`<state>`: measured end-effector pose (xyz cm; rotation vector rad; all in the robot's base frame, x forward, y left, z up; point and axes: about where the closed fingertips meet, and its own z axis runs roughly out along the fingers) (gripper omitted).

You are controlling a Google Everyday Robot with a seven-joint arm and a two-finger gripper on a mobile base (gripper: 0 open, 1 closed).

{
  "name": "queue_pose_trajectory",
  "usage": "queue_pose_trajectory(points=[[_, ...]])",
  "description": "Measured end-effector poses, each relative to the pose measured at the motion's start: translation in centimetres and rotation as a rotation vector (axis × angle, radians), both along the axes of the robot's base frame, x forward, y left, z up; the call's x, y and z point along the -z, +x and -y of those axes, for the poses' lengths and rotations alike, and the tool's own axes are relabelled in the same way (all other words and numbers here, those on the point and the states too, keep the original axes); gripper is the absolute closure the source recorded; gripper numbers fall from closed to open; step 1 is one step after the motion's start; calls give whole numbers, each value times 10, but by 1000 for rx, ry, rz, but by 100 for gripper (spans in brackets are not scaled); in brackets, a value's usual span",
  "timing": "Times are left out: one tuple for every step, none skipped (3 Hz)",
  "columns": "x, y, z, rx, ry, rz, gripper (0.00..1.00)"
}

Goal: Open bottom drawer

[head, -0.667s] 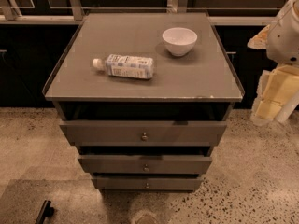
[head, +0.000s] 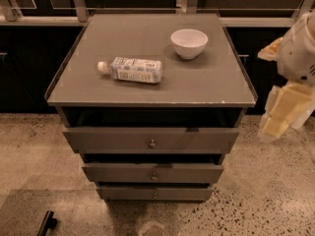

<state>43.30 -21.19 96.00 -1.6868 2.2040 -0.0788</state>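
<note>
The bottom drawer [head: 155, 192] is the lowest and narrowest grey-brown front of the cabinet, with a tiny round knob [head: 155, 195] at its centre. It sits just above the floor, under the middle drawer [head: 153, 173] and the large top drawer [head: 151, 139]. My gripper [head: 284, 113], white and yellow, hangs at the right edge of the camera view. It is beside the cabinet's right side, above the top drawer's height, well apart from the bottom drawer, with nothing visibly in it.
On the cabinet top [head: 83, 77] lie a plastic bottle [head: 134, 70] on its side and a white bowl [head: 189, 43]. A dark counter wall stands behind. Speckled floor surrounds the cabinet. A dark object [head: 47, 223] lies at the lower left.
My gripper at the right has shifted slightly downward. The cabinet, its drawers, the bottle and the bowl look the same.
</note>
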Motion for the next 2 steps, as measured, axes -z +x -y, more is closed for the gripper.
queue_pose_trajectory(points=[[35, -32, -28, -25, 120, 33, 0], [107, -51, -69, -76, 289, 7, 0]])
